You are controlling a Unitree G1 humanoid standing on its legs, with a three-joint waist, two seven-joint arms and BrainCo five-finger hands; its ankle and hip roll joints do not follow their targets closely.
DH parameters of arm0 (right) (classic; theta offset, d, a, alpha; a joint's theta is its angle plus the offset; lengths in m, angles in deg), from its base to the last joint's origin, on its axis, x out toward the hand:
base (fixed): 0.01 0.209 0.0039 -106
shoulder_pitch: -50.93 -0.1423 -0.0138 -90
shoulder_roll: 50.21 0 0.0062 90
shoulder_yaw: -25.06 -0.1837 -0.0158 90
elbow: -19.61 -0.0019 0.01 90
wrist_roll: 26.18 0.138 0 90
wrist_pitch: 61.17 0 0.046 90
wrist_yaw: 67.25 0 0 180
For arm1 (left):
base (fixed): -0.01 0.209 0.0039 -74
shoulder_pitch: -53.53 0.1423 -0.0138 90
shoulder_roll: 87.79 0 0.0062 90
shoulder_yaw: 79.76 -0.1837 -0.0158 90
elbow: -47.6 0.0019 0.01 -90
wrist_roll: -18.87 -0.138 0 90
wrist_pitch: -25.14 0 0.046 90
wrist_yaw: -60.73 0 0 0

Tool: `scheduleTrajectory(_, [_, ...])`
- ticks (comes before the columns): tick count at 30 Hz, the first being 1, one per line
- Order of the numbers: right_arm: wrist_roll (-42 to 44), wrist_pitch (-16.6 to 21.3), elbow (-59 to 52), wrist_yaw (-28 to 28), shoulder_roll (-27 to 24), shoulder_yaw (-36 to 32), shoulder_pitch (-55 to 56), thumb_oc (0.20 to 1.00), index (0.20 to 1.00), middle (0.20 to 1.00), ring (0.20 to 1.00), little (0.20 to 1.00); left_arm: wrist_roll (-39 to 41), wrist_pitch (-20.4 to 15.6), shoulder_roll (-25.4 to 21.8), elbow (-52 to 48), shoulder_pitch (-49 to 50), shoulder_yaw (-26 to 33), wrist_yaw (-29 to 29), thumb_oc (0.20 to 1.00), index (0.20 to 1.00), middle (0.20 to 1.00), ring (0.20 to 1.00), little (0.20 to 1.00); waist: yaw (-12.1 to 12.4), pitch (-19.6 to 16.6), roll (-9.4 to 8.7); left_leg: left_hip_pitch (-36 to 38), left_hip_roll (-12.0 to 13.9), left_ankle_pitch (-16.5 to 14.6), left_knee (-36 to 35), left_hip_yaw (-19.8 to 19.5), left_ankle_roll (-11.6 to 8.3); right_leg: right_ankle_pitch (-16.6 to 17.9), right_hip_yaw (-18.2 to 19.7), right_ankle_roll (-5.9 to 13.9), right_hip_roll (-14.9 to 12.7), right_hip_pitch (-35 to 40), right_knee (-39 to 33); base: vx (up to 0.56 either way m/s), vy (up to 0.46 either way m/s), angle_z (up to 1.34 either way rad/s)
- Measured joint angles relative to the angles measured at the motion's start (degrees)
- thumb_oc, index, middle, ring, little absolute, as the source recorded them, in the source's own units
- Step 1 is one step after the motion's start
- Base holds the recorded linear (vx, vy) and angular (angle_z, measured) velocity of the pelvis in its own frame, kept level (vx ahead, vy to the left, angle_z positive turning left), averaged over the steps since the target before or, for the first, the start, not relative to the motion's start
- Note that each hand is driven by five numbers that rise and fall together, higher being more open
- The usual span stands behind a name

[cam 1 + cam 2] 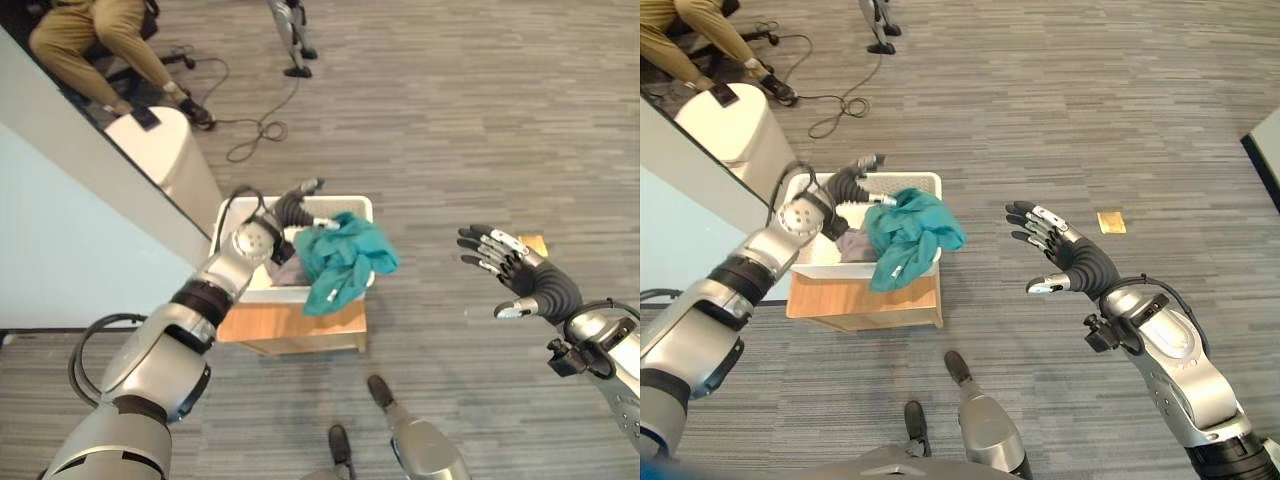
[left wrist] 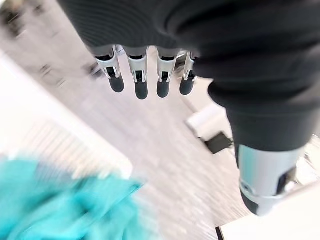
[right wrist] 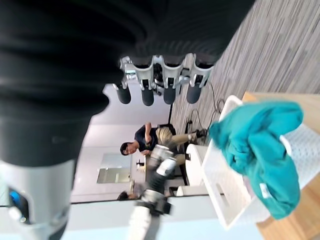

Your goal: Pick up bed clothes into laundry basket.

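The left hand (image 1: 296,208), fingers straight and holding nothing, reaches over the white laundry basket (image 1: 352,208) at centre frame. A teal garment (image 1: 343,258) lies draped over the basket's front rim, partly hanging outside, above a small wooden table (image 1: 290,328). It could slide off to the floor if nudged. The right hand (image 1: 1055,250), open and empty, hovers at the right. The right wrist view shows a seated person (image 3: 150,141).

- A grey garment (image 1: 290,270) in the laundry basket (image 1: 355,206) sits mostly hidden beneath my left arm and the teal cloth (image 1: 340,260)
- The teal cloth blurs in my left wrist view
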Motion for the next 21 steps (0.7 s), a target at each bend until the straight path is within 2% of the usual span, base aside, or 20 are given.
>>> scheduleTrajectory(4, [1.2,-0.1,0.0,-0.2,0.0,-0.7,2.1,1.0,1.0,1.0,1.0,1.0,1.1,-1.0,-3.2,-3.3,-0.3,0.3,-0.3,1.0,1.0,1.0,1.0,1.0,1.6,-1.3,1.84,0.6,0.2,-0.2,0.0,-0.9,-0.3,-0.4,-1.3,-0.56,0.0,1.0,0.0,0.02,-0.019,0.13])
scheduleTrajectory(7, [1.2,-0.1,0.0,-0.3,-0.3,-1.1,2.1,1.0,1.0,1.0,1.0,1.0,4.3,-1.3,-6.1,-6.0,0.5,0.4,-0.6,1.0,1.0,1.0,1.0,1.0,3.1,-1.5,2.14,0.6,0.2,-0.2,0.0,-1.8,-0.3,-0.4,-1.9,-0.61,0.0,1.2,0.0,0.01,-0.02,0.12])
scheduleTrajectory(10, [1.2,-0.2,0.0,-0.3,-0.4,-2.2,3.1,1.0,1.0,1.0,1.0,1.0,7.6,-2.3,-7.9,-9.3,4.2,4.2,-0.7,1.0,1.0,1.0,1.0,1.0,4.1,-2.2,2.08,0.7,0.3,-0.1,0.0,-2.3,-0.25,-0.5,-2.5,-0.85,0.0,1.4,0.0,0.0,-0.025,0.11])
scheduleTrajectory(11, [1.2,-0.3,0.1,-0.5,-0.4,-2.3,3.0,1.0,1.0,1.0,1.0,1.0,7.7,-2.2,-8.6,-10.9,6.3,5.8,-0.8,1.0,1.0,1.0,1.0,1.0,5.1,-2.4,2.09,0.7,0.3,0.1,0.0,-2.5,0.05,-0.5,-2.9,-0.87,-0.1,1.6,0.0,0.0,-0.031,0.06])
scheduleTrajectory(12, [1.2,-0.3,0.1,-0.8,-0.7,-2.5,3.2,1.0,1.0,1.0,1.0,1.0,8.3,-2.3,-9.6,-15.1,11.1,10.2,-0.8,1.0,1.0,1.0,1.0,1.0,5.4,-2.4,2.04,0.7,0.4,0.0,0.0,-2.6,-0.05,-0.5,-2.8,-0.94,0.0,1.9,0.0,0.0,-0.028,0.05])
scheduleTrajectory(14, [1.2,-0.4,0.2,-1.4,-0.6,-5.0,6.2,1.0,1.0,1.0,1.0,1.0,12.0,-3.4,-11.0,-25.5,25.9,19.3,-0.8,1.0,1.0,1.0,1.0,1.0,6.2,-3.1,1.79,1.7,0.6,-0.2,0.0,-3.8,-0.28,-1.0,-3.9,-1.51,0.0,3.0,0.0,0.01,-0.019,0.2])
scheduleTrajectory(15, [1.2,-0.4,0.2,-1.4,-0.5,-5.6,7.1,1.0,1.0,1.0,1.0,1.0,12.6,-3.4,-11.0,-27.7,30.6,21.1,-0.8,1.0,1.0,1.0,1.0,1.0,6.5,-3.5,1.42,2.1,0.7,-0.2,0.0,-3.8,-0.28,-1.2,-4.1,-1.57,0.1,3.2,0.0,0.01,-0.019,0.28])
scheduleTrajectory(16, [1.2,-0.5,0.3,-1.4,-0.4,-5.8,7.3,1.0,1.0,1.0,1.0,1.0,13.5,-3.2,-11.0,-27.4,33.4,21.2,-1.0,1.0,1.0,1.0,1.0,1.0,7.8,-3.8,0.91,2.4,0.7,0.0,0.2,-4.1,-0.15,-1.2,-4.3,-1.59,0.1,3.8,0.0,0.02,-0.037,0.07])
scheduleTrajectory(17, [1.1,-0.4,0.0,-1.5,2.4,-7.6,7.2,1.0,1.0,1.0,1.0,1.0,16.8,-3.2,-6.6,-36.8,49.2,33.9,-1.9,1.0,1.0,1.0,1.0,1.0,9.0,-4.5,0.09,2.6,0.9,-0.3,0.0,-4.2,-0.43,-1.4,-4.5,-1.67,0.2,4.2,0.0,0.02,-0.025,0.15])
scheduleTrajectory(19, [1.0,-0.2,3.2,0.2,9.0,-9.5,8.1,1.0,1.0,1.0,1.0,1.0,19.0,-3.7,0.3,-38.6,59.5,38.6,-1.9,1.0,1.0,1.0,1.0,1.0,10.6,-6.4,-1.12,3.0,1.0,-0.3,0.0,-5.3,-0.48,-2.0,-5.4,-1.85,0.1,4.7,0.0,0.02,-0.012,0.23])
scheduleTrajectory(21, [-0.3,-0.2,9.1,2.9,16.6,-8.6,7.9,1.0,1.0,1.0,1.0,1.0,20.7,-2.7,6.6,-38.7,69.5,42.2,-1.3,1.0,1.0,1.0,1.0,1.0,14.3,-7.7,-2.63,3.1,1.0,-0.7,0.0,-6.3,-0.65,-2.3,-6.1,-1.88,-0.1,5.4,0.0,-0.03,-0.023,0.24])
